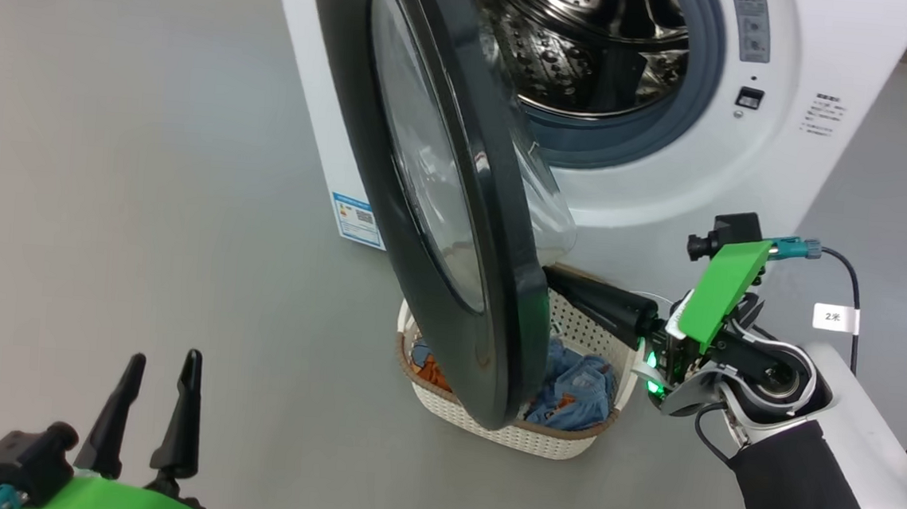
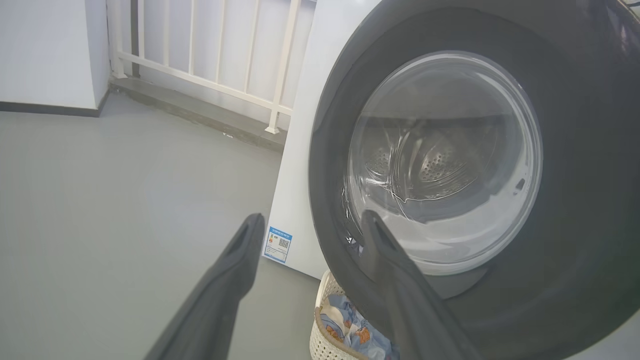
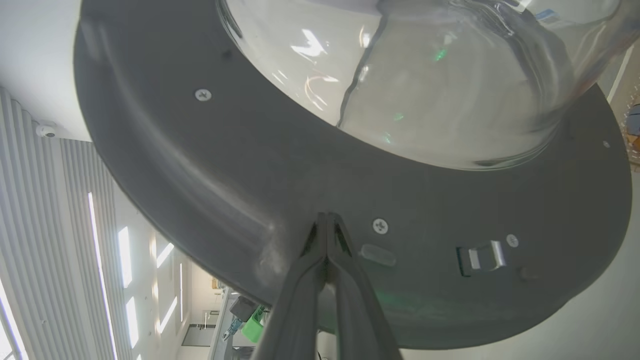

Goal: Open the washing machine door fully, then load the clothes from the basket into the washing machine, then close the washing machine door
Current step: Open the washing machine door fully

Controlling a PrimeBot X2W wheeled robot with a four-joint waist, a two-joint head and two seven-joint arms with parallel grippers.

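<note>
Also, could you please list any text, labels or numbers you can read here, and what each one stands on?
"2米": on the white tag around the black cable.
Blue sticker on the side of the washing machine: too small to read.
Grey printed lines on the washing machine front: too small to read.
Control panel markings: blurred, unreadable.

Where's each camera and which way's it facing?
Head view: from the head, down at white washing machine, black-rimmed glass door, cream perforated basket; left gripper, right gripper.
Left wrist view: from that wrist, toward the door's outside; open left gripper.
Right wrist view: from that wrist, toward the door's inside; shut right gripper.
Shared: basket, head and left wrist views.
</note>
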